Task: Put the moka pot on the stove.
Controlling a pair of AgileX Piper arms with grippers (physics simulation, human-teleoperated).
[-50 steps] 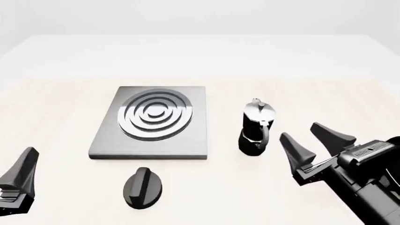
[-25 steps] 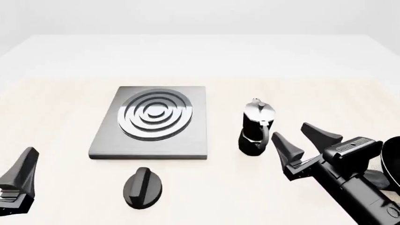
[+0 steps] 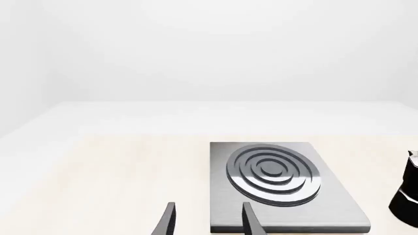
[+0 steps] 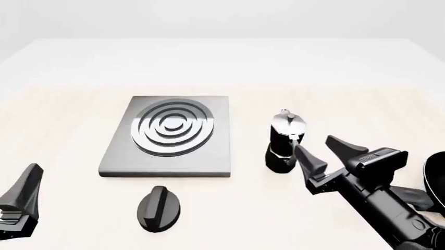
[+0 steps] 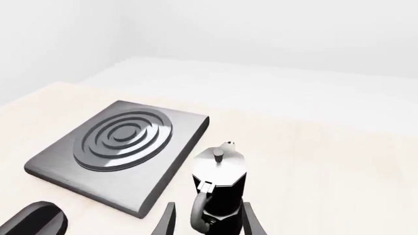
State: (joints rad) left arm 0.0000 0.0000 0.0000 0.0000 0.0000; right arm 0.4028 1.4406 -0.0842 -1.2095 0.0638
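Observation:
The moka pot (image 4: 284, 140) stands upright on the table, right of the stove (image 4: 170, 133), apart from it. Its black handle faces my right gripper (image 4: 324, 152). That gripper is open and empty, just to the right of the pot and nearer than it. In the right wrist view the pot (image 5: 219, 188) stands just ahead of the gripper (image 5: 209, 224), in line with the gap between the fingers, with the stove (image 5: 121, 142) beyond. My left gripper (image 3: 209, 223) is open and empty at the near left (image 4: 24, 195), short of the stove (image 3: 274, 181).
A black oval knob (image 4: 160, 207) lies in front of the stove and shows in the right wrist view (image 5: 36, 223). A black frying pan's rim (image 4: 436, 179) shows at the right edge behind my right arm. The pot's edge shows in the left wrist view (image 3: 408, 196).
My right gripper has moved left and forward, closing on the moka pot's handle side, and has uncovered the pan's rim. The left arm, the pot and the stove have not moved.

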